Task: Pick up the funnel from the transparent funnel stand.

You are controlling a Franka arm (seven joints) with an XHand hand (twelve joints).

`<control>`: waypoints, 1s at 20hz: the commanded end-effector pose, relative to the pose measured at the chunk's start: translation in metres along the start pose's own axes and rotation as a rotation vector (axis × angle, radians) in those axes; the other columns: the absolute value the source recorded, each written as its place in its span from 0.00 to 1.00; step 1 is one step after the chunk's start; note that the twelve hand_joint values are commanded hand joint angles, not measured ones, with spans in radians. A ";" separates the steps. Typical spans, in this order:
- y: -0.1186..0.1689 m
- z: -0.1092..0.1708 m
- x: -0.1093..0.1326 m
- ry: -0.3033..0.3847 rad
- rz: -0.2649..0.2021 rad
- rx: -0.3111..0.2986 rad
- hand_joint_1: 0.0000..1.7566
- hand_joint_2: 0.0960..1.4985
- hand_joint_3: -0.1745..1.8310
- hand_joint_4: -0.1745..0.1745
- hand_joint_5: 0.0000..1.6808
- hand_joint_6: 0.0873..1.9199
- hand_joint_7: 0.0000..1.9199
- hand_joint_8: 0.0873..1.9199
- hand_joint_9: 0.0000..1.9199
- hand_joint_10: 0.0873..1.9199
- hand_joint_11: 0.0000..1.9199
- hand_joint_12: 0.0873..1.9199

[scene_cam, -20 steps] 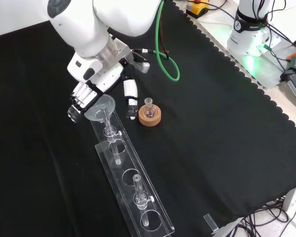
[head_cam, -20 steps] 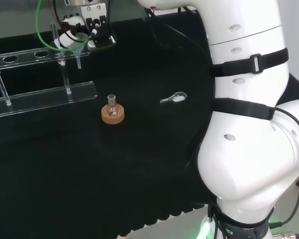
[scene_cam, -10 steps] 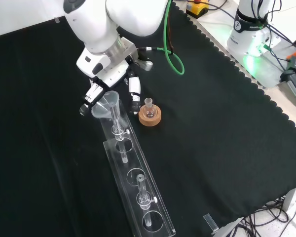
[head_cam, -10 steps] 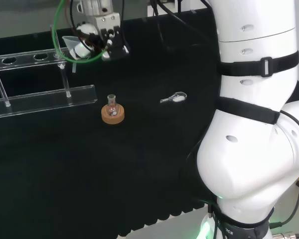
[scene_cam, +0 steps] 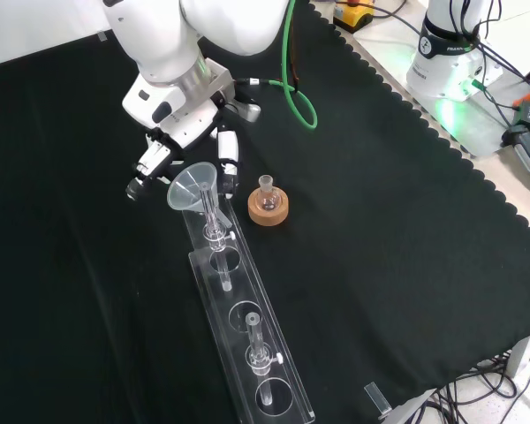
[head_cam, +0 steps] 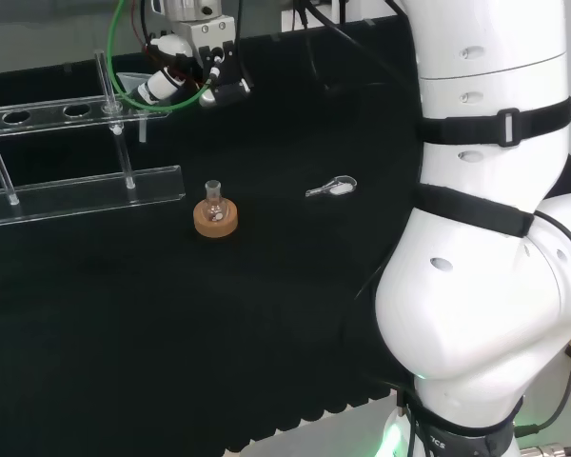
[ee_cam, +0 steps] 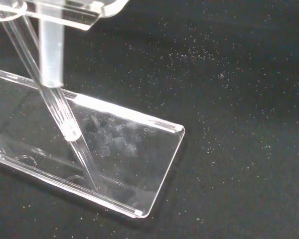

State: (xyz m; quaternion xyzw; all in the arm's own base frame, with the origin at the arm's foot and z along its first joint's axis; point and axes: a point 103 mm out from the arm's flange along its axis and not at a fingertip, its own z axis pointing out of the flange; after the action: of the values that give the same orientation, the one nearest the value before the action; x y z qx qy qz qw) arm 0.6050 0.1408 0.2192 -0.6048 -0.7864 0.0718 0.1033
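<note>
The clear funnel (scene_cam: 192, 188) stands at the end of the transparent funnel stand (scene_cam: 247, 353) nearest the hand. Its stem runs down through the top rail. In the head view the funnel (head_cam: 135, 86) sits at the right end of the stand (head_cam: 76, 186), with its stem hanging below the rail. My hand (scene_cam: 223, 159) is just above and behind the cone, fingers curled on either side of its rim. In the head view a white fingertip of the hand (head_cam: 160, 89) touches the cone. The wrist view shows the stem (ee_cam: 51, 50) close up over the stand's base plate (ee_cam: 124, 149).
A cork ring holding a small flask (scene_cam: 268, 208) stands just right of the funnel in the front view. A second glass piece (scene_cam: 254, 340) sits farther along the stand. A small glass item (head_cam: 331, 188) lies on the cloth. The green cable (scene_cam: 299, 97) loops behind the hand.
In the head view the hand has shifted a little right. In the front view the funnel's cone and the stand's near end have swung slightly to the right with it.
</note>
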 end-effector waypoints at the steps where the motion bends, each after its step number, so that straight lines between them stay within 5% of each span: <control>1: 0.007 0.003 0.009 0.001 -0.013 0.008 0.23 0.50 0.10 0.24 0.11 0.00 0.09 0.50 0.46 0.45 0.66 0.53; 4: 0.010 0.004 0.011 -0.011 -0.034 -0.019 0.23 0.50 0.10 0.23 0.13 0.00 0.12 0.51 0.47 0.45 0.67 0.53; 6: 0.010 0.002 0.015 -0.032 -0.057 -0.113 0.25 0.51 0.10 0.10 0.24 0.01 0.28 0.56 0.56 0.47 0.73 0.54; 7: 0.009 0.001 0.016 -0.051 -0.065 -0.163 0.27 0.52 0.10 0.05 0.29 0.07 0.37 0.58 0.62 0.48 0.76 0.54; 9: 0.007 -0.002 0.020 -0.104 -0.085 -0.268 0.36 0.54 0.11 0.01 0.40 0.37 0.58 0.62 0.77 0.50 0.87 0.54; 11: 0.004 -0.005 0.021 -0.138 -0.102 -0.328 0.42 0.54 0.11 0.00 0.52 0.52 0.71 0.63 0.86 0.51 0.94 0.54; 20: -0.010 -0.032 0.028 -0.255 -0.155 -0.526 0.53 0.53 0.11 0.02 0.79 0.50 0.91 0.57 1.00 0.56 1.00 0.61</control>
State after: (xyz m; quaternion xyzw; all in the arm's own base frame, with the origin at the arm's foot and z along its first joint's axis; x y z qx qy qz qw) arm 0.6027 0.1565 0.2181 -0.5633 -0.8229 -0.0267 -0.0697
